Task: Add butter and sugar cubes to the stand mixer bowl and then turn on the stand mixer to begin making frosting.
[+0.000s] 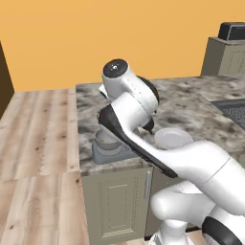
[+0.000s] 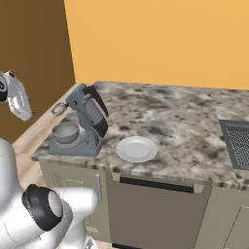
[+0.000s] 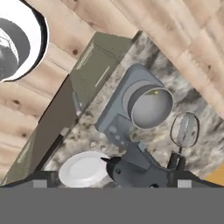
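1. The stand mixer point(image 2: 82, 124) is seen at the desk's point(image 2: 165, 114) near left corner, its head tilted back; the wire whisk point(image 3: 184, 129) is raised clear.
2. The stand mixer bowl point(image 2: 65, 132) sits on the mixer's base; a white plate point(image 2: 136, 149) lies just right of it.
3. The end effector's jaws are spread wide and nothing is gripped.

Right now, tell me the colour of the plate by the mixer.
White. The plate shows best in the right base view, lying on the speckled counter beside the grey mixer.
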Robot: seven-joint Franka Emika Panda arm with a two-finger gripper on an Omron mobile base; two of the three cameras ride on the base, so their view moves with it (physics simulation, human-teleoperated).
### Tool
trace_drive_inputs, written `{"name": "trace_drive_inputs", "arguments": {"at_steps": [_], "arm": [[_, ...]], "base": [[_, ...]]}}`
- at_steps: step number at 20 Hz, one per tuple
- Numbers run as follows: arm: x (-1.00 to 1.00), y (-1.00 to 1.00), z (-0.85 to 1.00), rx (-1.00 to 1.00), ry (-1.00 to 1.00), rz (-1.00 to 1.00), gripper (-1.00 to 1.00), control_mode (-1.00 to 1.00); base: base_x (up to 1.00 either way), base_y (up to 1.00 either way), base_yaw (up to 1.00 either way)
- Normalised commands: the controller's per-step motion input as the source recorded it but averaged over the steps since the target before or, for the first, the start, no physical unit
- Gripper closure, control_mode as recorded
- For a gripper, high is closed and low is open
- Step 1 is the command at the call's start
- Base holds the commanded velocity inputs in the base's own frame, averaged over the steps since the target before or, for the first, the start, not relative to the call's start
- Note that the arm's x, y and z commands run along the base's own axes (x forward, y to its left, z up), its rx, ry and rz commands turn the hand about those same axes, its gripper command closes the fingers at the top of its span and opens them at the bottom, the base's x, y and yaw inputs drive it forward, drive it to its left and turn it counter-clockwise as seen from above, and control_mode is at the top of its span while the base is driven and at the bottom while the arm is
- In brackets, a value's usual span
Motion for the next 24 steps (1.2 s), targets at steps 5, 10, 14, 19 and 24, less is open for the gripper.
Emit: {"name": "trace_drive_inputs", "arguments": {"at_steps": [5,10,14,19,24], "arm": [[-0.01,-1.00,0.42,0.52,0.01,0.00,-1.00,-1.00],[0.00,-1.00,0.18,0.37,0.02,0.01,-1.00,-1.00],[0.02,-1.00,0.02,0.29,0.10,0.00,-1.00,-1.00],[0.03,-0.96,-0.04,0.42,0.13,-0.01,-1.00,-1.00],[0.00,-0.63,-0.29,0.41,0.18,-0.08,-1.00,-1.00]], "base": [[0.00,0.00,0.00],[0.00,0.00,0.00],[0.00,0.00,0.00],[0.00,0.00,0.00],[0.00,0.00,0.00]]}}
